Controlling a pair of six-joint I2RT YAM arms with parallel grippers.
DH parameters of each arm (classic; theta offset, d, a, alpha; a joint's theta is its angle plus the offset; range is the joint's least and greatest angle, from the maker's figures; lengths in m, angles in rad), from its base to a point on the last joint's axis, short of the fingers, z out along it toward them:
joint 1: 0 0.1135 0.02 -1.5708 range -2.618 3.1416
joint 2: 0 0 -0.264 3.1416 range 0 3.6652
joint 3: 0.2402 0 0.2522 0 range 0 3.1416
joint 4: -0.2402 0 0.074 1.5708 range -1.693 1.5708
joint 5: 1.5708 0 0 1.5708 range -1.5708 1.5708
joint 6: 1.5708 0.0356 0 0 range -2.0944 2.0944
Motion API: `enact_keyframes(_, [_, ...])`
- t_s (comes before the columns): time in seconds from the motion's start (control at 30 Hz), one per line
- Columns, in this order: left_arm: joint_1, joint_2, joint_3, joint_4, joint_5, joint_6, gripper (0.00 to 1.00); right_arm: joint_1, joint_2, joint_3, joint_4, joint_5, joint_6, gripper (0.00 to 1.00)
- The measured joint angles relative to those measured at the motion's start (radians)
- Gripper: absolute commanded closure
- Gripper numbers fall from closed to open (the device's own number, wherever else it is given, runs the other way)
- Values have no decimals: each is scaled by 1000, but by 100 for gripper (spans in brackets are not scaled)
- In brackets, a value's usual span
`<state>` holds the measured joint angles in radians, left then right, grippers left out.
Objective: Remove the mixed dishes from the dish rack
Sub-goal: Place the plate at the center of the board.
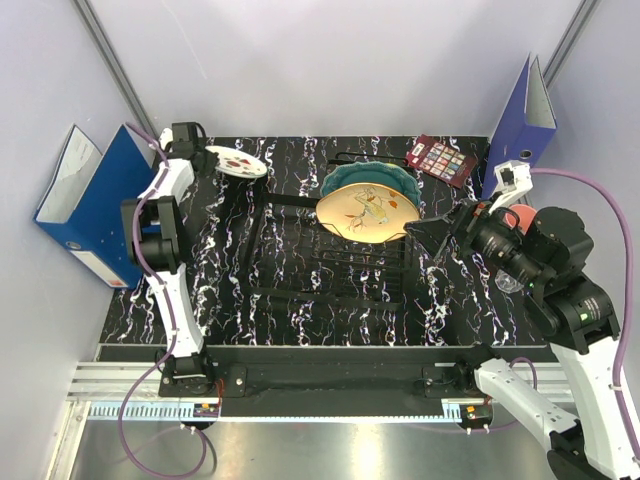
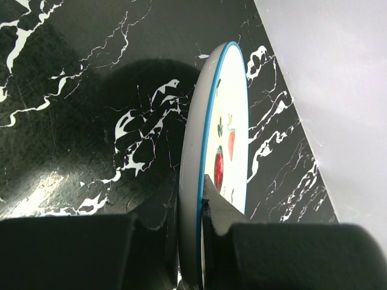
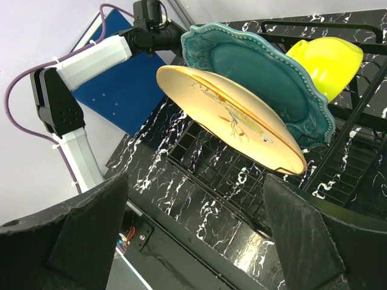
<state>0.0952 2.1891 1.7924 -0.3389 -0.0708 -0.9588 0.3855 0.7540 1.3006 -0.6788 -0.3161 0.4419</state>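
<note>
The black wire dish rack (image 1: 300, 262) (image 3: 225, 175) stands mid-table. In its right part lean a cream floral plate (image 1: 368, 213) (image 3: 236, 118) and, behind it, a teal scalloped plate (image 1: 372, 177) (image 3: 260, 72). A small yellow-green bowl (image 3: 327, 59) sits behind those. My left gripper (image 1: 207, 152) (image 2: 189, 188) is shut on the rim of the white plate with red fruit marks (image 1: 238, 161) (image 2: 233, 151), at the table's far left near the wall. My right gripper (image 1: 438, 232) (image 3: 196, 202) stands open and empty just right of the rack, facing the cream plate. A pink cup (image 1: 513, 218) is partly hidden behind the right arm.
A blue ring binder (image 1: 95, 200) (image 3: 115, 90) stands left of the table and another (image 1: 527, 118) at the back right. A dark red card with coloured squares (image 1: 443, 158) lies at the back. The left arm (image 3: 91, 57) stretches along the left side.
</note>
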Motion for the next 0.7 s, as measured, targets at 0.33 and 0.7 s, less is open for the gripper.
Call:
enact_keyframes(0.33, [21,4,-62,25,51,-9,64,0,8,-14,1,11,0,0])
enact_keyframes(0.7, [31,24,-131,-43,70,24,41,0,8,-26,1,11,5,0])
